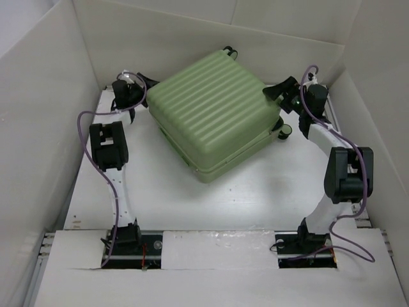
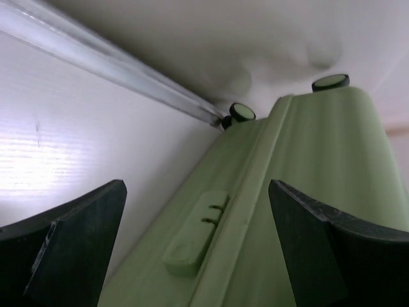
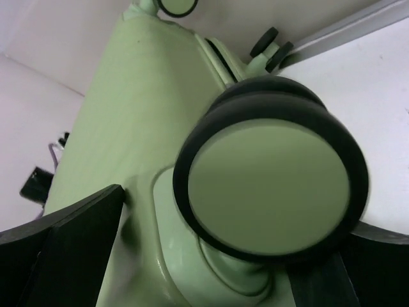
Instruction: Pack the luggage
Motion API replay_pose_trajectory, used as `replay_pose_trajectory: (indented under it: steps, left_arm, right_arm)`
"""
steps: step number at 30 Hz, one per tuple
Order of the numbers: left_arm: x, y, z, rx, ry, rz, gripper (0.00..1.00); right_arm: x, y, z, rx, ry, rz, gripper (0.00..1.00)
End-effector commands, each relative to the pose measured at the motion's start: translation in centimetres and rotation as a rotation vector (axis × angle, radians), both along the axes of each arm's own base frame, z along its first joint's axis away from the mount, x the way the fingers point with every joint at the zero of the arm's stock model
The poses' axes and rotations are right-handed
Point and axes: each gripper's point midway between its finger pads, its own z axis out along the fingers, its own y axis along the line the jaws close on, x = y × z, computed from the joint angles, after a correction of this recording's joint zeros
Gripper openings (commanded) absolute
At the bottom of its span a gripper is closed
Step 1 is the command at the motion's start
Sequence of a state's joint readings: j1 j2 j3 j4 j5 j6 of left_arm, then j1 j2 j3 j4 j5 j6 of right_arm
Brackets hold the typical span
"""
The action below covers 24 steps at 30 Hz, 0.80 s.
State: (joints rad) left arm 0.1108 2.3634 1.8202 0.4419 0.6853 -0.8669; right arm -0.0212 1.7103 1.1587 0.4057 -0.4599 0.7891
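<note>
At the left rear side of the luggage (image 1: 214, 112), the left gripper (image 2: 197, 185) is standing wide open. Its dark fingers (image 2: 77, 243) are framing the suitcase's side seam and a small moulded tab (image 2: 195, 233), gripping nothing. Two caster wheels (image 2: 241, 112) are showing further along that side.

At the right rear corner of the luggage, the right gripper (image 3: 236, 211) is also spreading fully open. A black-rimmed green caster wheel (image 3: 271, 185) is sitting between its fingers and filling the right wrist view. One finger (image 3: 70, 249) is touching the shell; the other is mostly hiding behind the wheel, so contact there cannot be told.

The luggage is lying closed and flat, ribbed shell up, turned diagonally, in the far middle of the white table (image 1: 192, 198). Both arms are reaching up from the near edge to either side of it, with purple cables (image 1: 86, 128) looping along them. White panel walls (image 1: 192, 38) are enclosing the table behind and beside the luggage.
</note>
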Motion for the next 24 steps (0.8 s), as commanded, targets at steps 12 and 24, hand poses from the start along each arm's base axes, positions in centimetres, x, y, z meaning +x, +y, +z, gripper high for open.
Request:
replay_pose_trajectory:
  steps: [12,24]
  left_arm:
    - [-20.9,-6.9,6.8,-0.207,-0.257,0.096,0.83]
    - [-33.5,-8.1,11.7,-0.053,-0.34,0.206,0.94]
  right_arm:
    - [0.1,21.0,-2.7,-0.186,0.057,0.567,0.99]
    - [-4.3,28.2,5.9,-0.24,-0.154,0.8,0.99]
